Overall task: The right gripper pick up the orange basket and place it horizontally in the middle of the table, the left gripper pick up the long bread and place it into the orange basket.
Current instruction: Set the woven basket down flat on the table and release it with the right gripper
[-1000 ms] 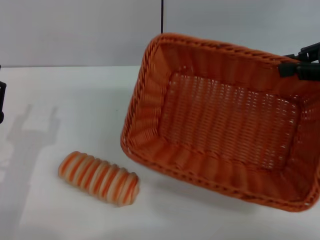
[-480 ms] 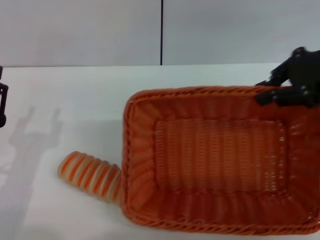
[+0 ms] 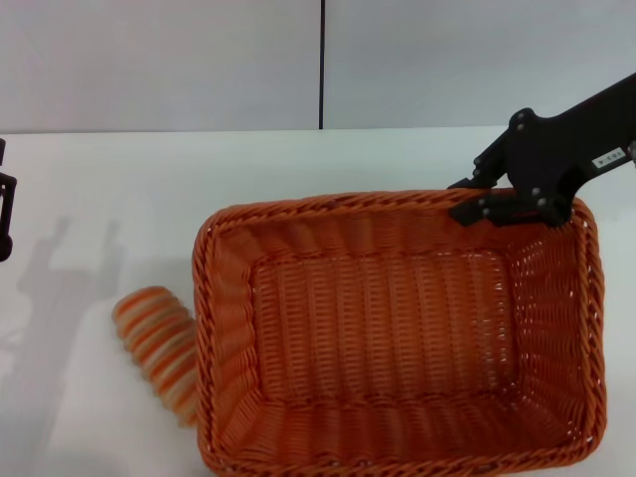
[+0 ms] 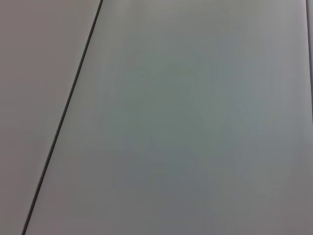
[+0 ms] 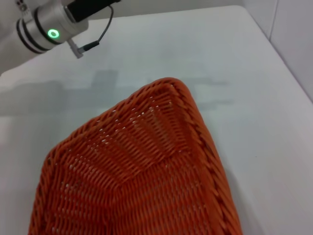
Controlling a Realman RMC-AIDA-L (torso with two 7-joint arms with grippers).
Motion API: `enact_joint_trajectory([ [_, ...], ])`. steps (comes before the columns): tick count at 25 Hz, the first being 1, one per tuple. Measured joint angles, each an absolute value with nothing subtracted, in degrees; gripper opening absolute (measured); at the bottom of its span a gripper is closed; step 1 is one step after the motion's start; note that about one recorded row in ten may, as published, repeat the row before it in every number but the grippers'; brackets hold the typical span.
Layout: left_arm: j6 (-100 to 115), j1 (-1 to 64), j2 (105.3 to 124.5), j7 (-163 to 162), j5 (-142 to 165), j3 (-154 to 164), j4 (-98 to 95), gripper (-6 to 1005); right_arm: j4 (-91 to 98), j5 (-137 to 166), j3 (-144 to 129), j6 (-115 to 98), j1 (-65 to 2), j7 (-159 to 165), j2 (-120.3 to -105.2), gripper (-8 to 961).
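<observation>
One risk: the basket crowds the bread.

The right gripper [image 3: 477, 204] is clenched on the far rim of the orange basket [image 3: 397, 338], which is tilted, its far side held up off the table [image 3: 149, 189], with its left wall against the long bread [image 3: 159, 348]. Any further leftward push could roll or pin the loaf. The left gripper [image 3: 5, 204] waits at the table's left edge; its jaws are part open.

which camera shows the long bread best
The head view. The long bread lies on the table against the left side of the orange basket, which hides part of it. The right wrist view shows the basket, the table and the other arm, not the bread. The left wrist view shows only a plain grey surface.
</observation>
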State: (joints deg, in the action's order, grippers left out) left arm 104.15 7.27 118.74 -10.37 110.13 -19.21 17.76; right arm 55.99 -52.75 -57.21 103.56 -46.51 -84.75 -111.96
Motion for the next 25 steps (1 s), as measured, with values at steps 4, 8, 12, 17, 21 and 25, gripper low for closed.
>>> enact_joint_trajectory([
  [4, 104.15, 7.4, 118.74, -10.37, 110.13, -19.17, 17.76, 604, 55.29, -52.73, -57.19, 102.21, -46.59, -84.98, -111.98, 161],
  [8, 103.9, 7.85, 118.74, -10.37, 110.13, -18.96, 17.76, 604, 53.3, -52.58, -57.3, 102.19, -47.45, -83.99, -112.05, 162],
  [12, 103.84, 8.24, 118.74, -10.37, 110.12, -18.3, 17.75, 604, 52.84, -51.86, -56.94, 100.96, -47.38, -83.24, -112.4, 185],
  [17, 103.72, 8.33, 118.74, -10.37, 110.12, -17.76, 17.66, 604, 53.67, -51.75, -56.6, 100.73, -46.51, -83.5, -112.93, 312],
  [21, 103.7, 8.25, 118.74, -10.37, 110.12, -17.47, 17.52, 604, 57.57, -52.14, -53.88, 99.23, -44.06, -84.34, -113.63, 455],
  [25, 103.77, 7.99, 118.69, -10.37, 110.13, -17.18, 17.31, 604, 61.92, -56.34, -44.72, 98.7, -40.77, -87.45, -114.27, 523],
])
